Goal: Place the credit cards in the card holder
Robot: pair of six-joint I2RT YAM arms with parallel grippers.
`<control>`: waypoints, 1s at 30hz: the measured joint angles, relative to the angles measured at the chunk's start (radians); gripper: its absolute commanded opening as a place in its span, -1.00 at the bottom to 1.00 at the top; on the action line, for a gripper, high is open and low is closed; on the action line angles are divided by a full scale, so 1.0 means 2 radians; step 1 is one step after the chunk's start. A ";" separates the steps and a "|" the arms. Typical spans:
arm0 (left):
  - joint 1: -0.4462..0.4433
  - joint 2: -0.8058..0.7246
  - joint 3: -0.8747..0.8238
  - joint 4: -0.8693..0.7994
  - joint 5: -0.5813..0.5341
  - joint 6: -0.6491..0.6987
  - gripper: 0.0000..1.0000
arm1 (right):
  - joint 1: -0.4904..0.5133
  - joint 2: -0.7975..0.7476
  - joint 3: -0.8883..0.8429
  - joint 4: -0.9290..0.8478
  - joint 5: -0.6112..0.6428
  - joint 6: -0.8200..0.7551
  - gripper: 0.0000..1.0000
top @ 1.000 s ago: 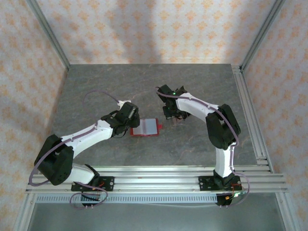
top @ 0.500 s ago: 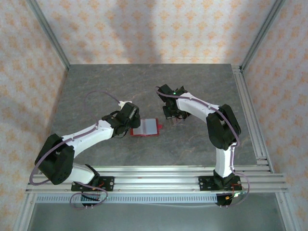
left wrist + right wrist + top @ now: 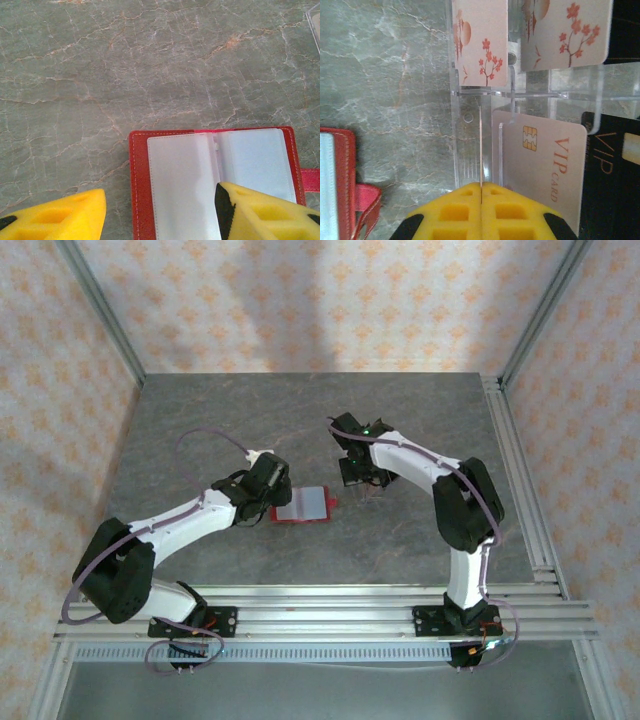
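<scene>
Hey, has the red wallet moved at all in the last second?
No. The wallet lies in the same spot, just as far from the front rail.

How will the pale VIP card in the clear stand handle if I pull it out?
The pale VIP card looks thin and flat, so probably stiff and light. Its slight sheen suggests it could slip when pinched. Slotted in the clear stand beside the black card, it may tip against that one if nudged.
</scene>
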 measured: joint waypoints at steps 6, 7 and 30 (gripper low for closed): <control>0.000 0.001 0.000 -0.014 -0.001 0.017 0.21 | -0.001 -0.058 0.009 -0.001 -0.040 0.005 -1.00; 0.000 0.001 0.000 -0.017 -0.001 0.021 0.21 | -0.001 -0.067 0.011 -0.001 -0.049 0.008 -1.00; -0.030 0.071 0.021 -0.065 -0.057 0.059 0.20 | 0.001 -0.143 -0.259 0.424 -0.281 0.250 -1.00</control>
